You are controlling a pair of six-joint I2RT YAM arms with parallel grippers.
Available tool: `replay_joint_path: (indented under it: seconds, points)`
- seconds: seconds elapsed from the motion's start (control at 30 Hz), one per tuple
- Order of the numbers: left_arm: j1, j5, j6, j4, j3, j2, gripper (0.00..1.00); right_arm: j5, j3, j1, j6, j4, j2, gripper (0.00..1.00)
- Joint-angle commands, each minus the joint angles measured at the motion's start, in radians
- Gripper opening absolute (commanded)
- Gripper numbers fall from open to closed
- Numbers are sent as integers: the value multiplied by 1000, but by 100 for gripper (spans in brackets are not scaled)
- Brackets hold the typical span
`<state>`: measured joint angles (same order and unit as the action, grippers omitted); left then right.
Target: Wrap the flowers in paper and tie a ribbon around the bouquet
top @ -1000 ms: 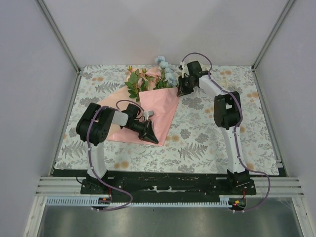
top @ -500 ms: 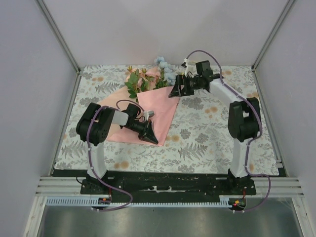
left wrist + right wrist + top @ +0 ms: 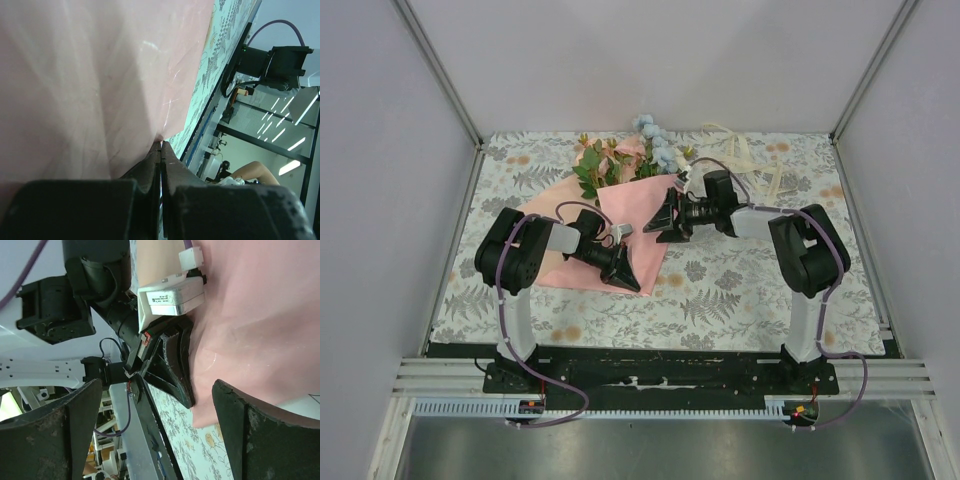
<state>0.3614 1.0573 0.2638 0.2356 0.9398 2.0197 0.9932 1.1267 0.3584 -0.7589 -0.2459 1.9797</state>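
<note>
Floral tablecloth (image 3: 740, 290) | left fingers (image 3: 149, 167) clenched on paper (image 3: 75, 75) corner | right fingers (image 3: 55, 435) spread over paper

Left pincer (image 3: 631, 282) clamped closed; right pincer (image 3: 655, 222) spread wide.

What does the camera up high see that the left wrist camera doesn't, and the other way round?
Only the top view shows the flowers, the ribbon lying at the far side of the table, and the right gripper, open at the right edge of the paper. Only the left wrist view shows, close up, the tips of the shut left gripper pinching the paper's edge, plus ceiling lights beyond the table. Both show the paper, the left gripper and the flowery tablecloth.
</note>
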Motion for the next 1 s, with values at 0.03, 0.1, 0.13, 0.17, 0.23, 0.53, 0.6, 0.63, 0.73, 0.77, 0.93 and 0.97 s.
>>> replay_joint_path:
  seconds: [0.03, 0.1, 0.13, 0.17, 0.23, 0.53, 0.6, 0.63, 0.73, 0.77, 0.93, 0.97]
  points:
    - [2, -223, -63, 30, -32, 50, 2, -99, 33, 20, 99, 123, 47, 98]
    - [2, -221, -61, 30, -30, 54, 2, -102, 21, 25, 110, 155, 62, 98]
    - [2, -221, -61, 30, -30, 54, 2, -102, 7, 31, 112, 158, 65, 98]
    - [1, -221, -61, 30, -27, 56, 2, -96, 1, 37, 118, 163, 68, 98]
    - [2, -218, -61, 31, -27, 59, 2, -93, -1, 57, 145, 206, 71, 98]
    - [1, -221, -55, 30, -24, 65, 2, -68, -86, 136, 214, 281, 48, 98]
    - [2, -221, -55, 30, -24, 63, 2, -56, -126, 143, 236, 280, 35, 98]
    - [2, -223, -55, 30, -24, 65, 2, -51, -145, 146, 253, 278, 27, 98]
    - [2, -220, -55, 28, -22, 65, 2, -41, -166, 180, 312, 301, 18, 98]
    - [2, -223, -55, 28, -24, 65, 2, -41, -168, 195, 328, 304, 18, 98]
    - [2, -220, -44, 19, -25, 66, 2, -44, -134, 258, 346, 289, 60, 98]
    - [2, -221, -44, 19, -26, 66, 2, -45, -133, 264, 352, 299, 67, 98]
